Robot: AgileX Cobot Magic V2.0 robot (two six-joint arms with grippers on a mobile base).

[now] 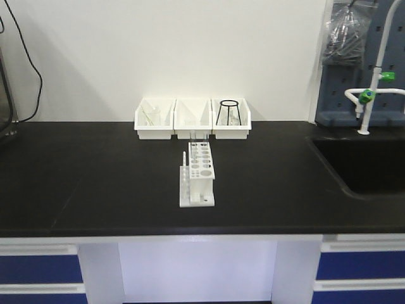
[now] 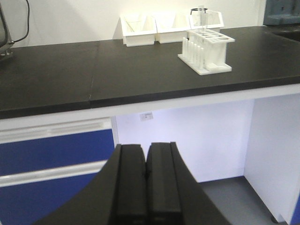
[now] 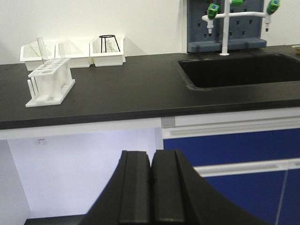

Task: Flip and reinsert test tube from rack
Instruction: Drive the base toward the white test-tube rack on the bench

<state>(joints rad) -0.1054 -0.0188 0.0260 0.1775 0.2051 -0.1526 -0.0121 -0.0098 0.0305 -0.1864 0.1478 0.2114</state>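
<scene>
1. Left gripper (image 2: 146, 152): my two black fingers are pressed together along their full length, with nothing between them. It hangs in front of the bench, near counter level.

2. Right gripper (image 3: 151, 157): fingers likewise pressed together, holding nothing. It also sits near counter level, in front of the bench.

3. Drawers (image 1: 38, 266): blue fronts sit under the counter at both sides, with an open white knee space between them.

4. Counter (image 1: 95, 183): black and flat.

5. Rack (image 1: 198, 174): it stands upright near the middle of the counter, with its long axis running from the front edge toward the wall. The round holes face up. The thin pegs (image 1: 184, 171) run along its left side in the front view. It is well apart from both grippers.

6. Tubes (image 3: 41, 49): the clear tubes stand in holes at the far end of the rack, rising above its top. The right wrist view shows two, leaning slightly. I cannot tell which end is up.

7. Bins (image 1: 192, 117): three white bins sit side by side just behind the rack, against the wall. The right bin holds a black wire stand (image 1: 228, 112).

8. Sink (image 1: 367, 164): it is set into the counter at the right, with a white tap (image 1: 367, 95) behind it.
</scene>
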